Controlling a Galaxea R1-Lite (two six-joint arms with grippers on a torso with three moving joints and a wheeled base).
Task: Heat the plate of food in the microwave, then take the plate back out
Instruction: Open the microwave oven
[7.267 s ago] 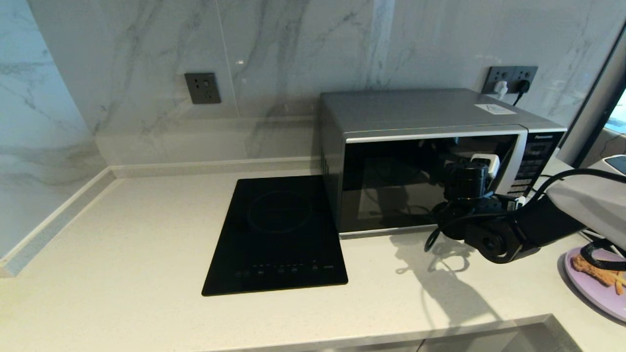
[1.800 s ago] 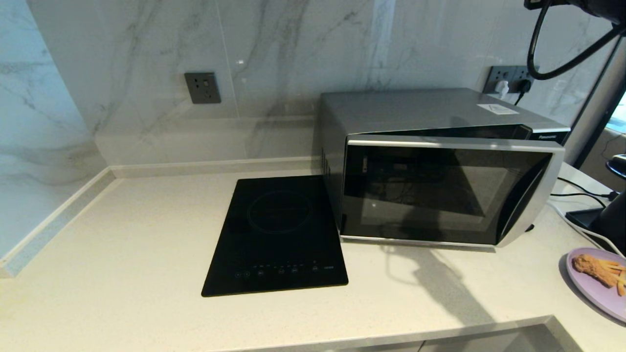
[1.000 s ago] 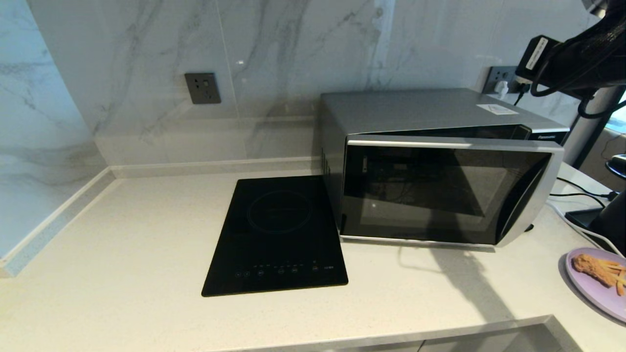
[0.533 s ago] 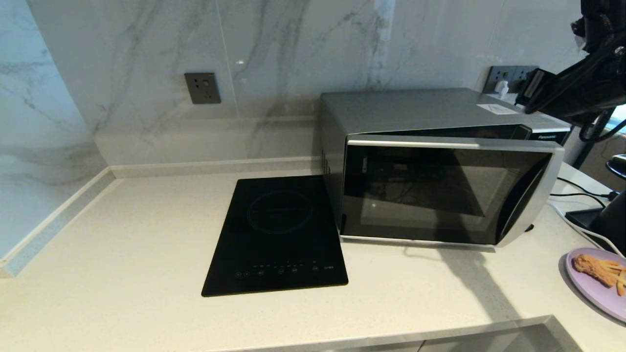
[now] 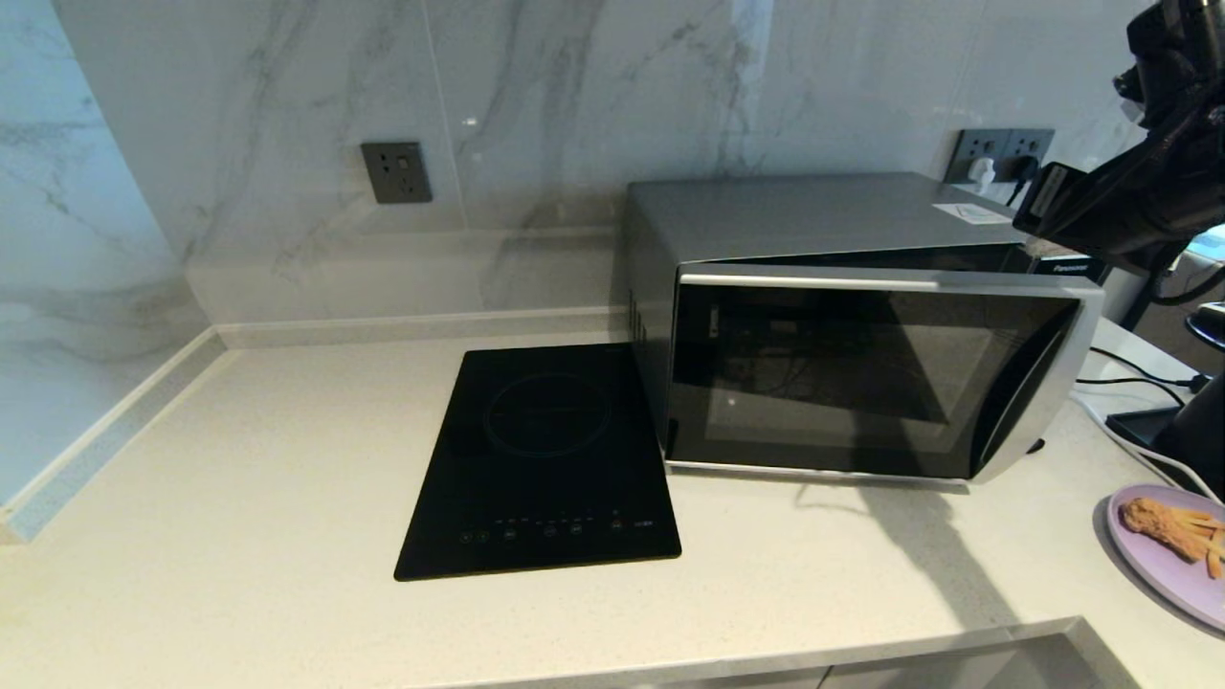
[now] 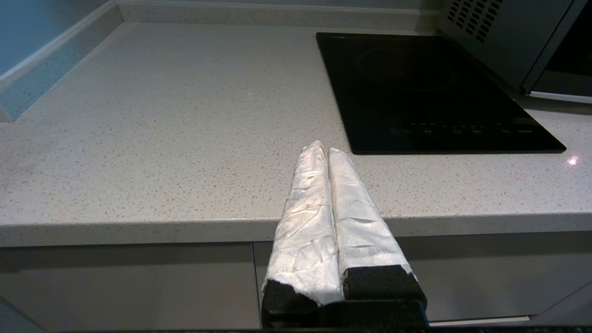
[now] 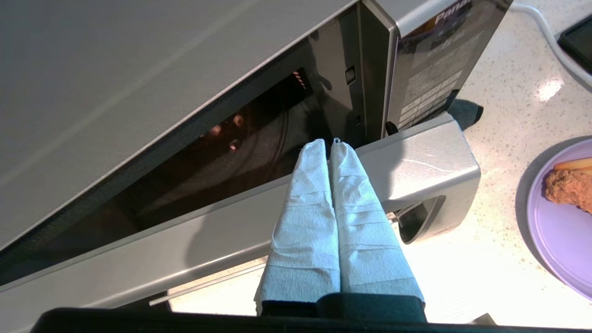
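Microwave (image 5: pixel 861 316) duty falls to your right hand (image 7: pixel 329 144), which hangs above the door's (image 7: pixel 259 217) top edge near the handle end, wrapped fingers (image 7: pixel 356 203) clenched together on nothing. Beneath it the door stands ajar, showing the dark cavity. Your plate of food (image 5: pixel 1172 550) sits on the bench (image 5: pixel 239 459) well to the right of the oven. Your left hand (image 6: pixel 327 150) is parked off the bench's front edge, clenched and empty, near the black hob (image 5: pixel 545 459).

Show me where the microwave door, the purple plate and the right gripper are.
microwave door (image 5: pixel 861 378), head view, on its dark glass.
purple plate (image 5: pixel 1163 565), head view, on its bare rim.
right gripper (image 7: pixel 329 144), right wrist view, between the shut fingertips.
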